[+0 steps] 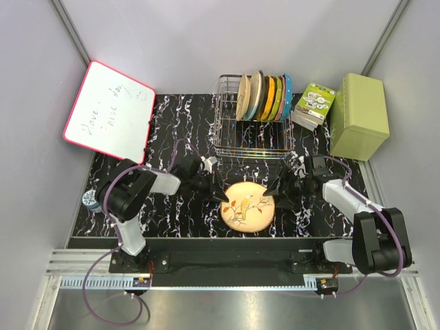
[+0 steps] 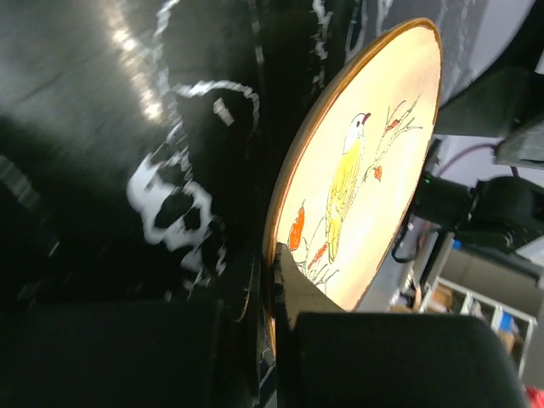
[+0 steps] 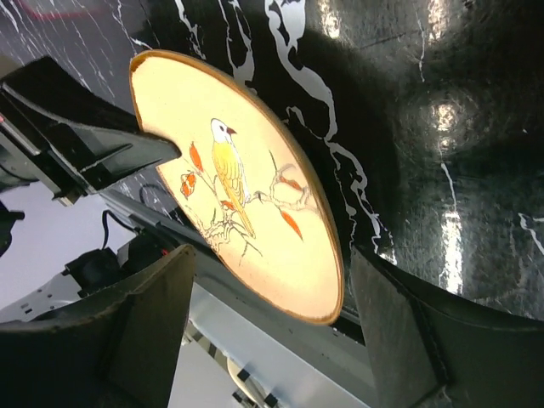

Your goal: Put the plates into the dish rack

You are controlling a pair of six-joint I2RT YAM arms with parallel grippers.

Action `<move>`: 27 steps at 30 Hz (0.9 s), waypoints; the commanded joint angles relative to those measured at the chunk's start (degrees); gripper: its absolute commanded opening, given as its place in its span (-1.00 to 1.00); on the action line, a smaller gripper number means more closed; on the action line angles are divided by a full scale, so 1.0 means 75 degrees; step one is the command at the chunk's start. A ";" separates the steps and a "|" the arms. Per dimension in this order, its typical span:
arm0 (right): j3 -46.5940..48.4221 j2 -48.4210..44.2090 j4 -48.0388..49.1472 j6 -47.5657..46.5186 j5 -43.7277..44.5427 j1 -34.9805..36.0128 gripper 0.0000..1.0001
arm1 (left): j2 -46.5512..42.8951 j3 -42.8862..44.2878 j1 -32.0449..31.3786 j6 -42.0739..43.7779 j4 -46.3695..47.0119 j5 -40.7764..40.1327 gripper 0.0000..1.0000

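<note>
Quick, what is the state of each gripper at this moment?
Left gripper: shut on the rim of the peach plate.
Right gripper: open, around the opposite edge of the same plate, not gripping it.

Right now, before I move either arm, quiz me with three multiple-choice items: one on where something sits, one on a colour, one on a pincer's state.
1. Where is the bird plate? A in the rack; B on the table; C on the whiteboard.
2. What colour is the box? A olive-green; B red; C white.
3. The left pincer is: A open above the rack; B holding the whiteboard; C shut on the plate's rim.

Answers: 1 B, the top view shows it lying flat there. 2 A, it shows green at far right. 3 C, the left wrist view shows a finger clamped over the rim.
</note>
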 commanded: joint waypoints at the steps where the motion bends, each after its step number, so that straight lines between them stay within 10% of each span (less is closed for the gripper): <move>1: -0.0322 0.0235 0.1184 0.0291 -0.0174 0.0034 0.56 | 0.0887 0.0381 -0.0079 0.0271 0.0517 0.0745 -1.00; 9: -0.0463 0.0692 0.1969 0.0548 0.0073 0.0595 0.31 | 0.1311 0.0546 -0.0254 -0.0035 0.0893 0.0956 -1.00; 16: 0.0156 0.0131 0.0910 0.0034 0.0633 0.0995 -1.00 | 0.1018 0.0791 -0.0396 0.0185 0.0253 0.0688 -0.89; 18: 0.0403 -0.0359 0.0368 -0.0444 0.0869 0.0983 -1.00 | 0.0645 0.1025 -0.0326 0.0944 -0.0961 0.0152 -0.27; 27: 0.3858 -0.0774 -0.2388 -0.2707 0.1981 0.1252 -1.00 | -0.2566 0.2033 0.1640 0.3711 -0.4284 -0.3116 0.20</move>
